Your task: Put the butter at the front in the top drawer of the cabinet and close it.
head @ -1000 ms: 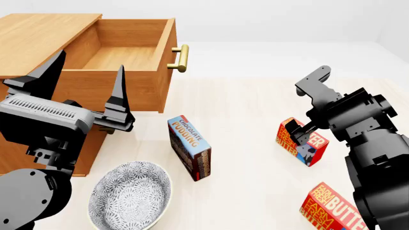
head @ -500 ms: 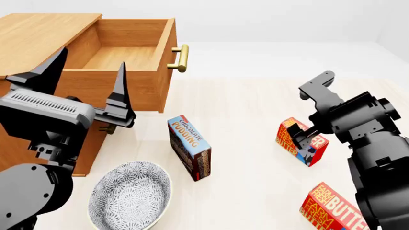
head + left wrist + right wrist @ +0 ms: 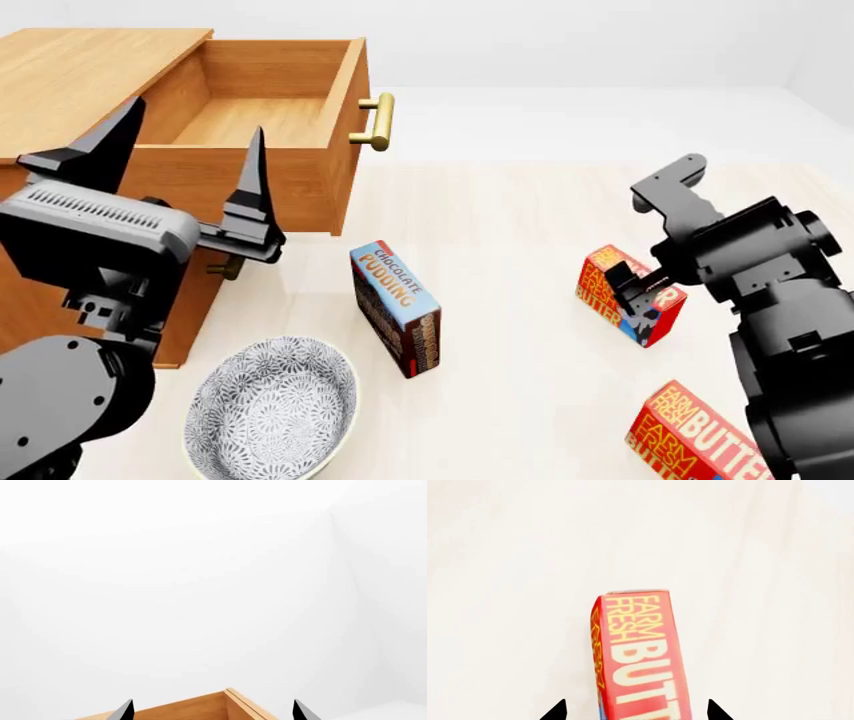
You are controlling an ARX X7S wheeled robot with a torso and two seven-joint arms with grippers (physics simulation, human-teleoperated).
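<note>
On the pale worktop (image 3: 534, 250) in front of me, my right claw (image 3: 637, 292) hangs over a red-orange butter box (image 3: 629, 296) standing on edge, its two dark fingertips (image 3: 558, 712) spread apart on either side of the box; whether they touch it I cannot tell. From the right wrist camera the yellow "FARM FRESH" lettering runs along the box's top face, with the box centred between the tips. A second, identical butter box (image 3: 691, 438) lies nearer to me, at the lower right of the head view, partly hidden by my right arm. To the left of the first butter stands a blue-and-brown chocolate pudding box (image 3: 396, 308), upright and turned at an angle. Nearer me and further left sits a patterned grey-and-white bowl (image 3: 271, 408). At the far left is the light wood cabinet (image 3: 80, 70), its top drawer (image 3: 274, 110) pulled open and showing a bare wooden floor, with a brass bar handle (image 3: 380, 121) on its front. My left claw (image 3: 187, 160) is raised in front of that drawer, its two pointed fingers wide apart and gripping nothing. The left wrist camera sees mostly white wall, with a corner of the drawer between the tips.
</note>
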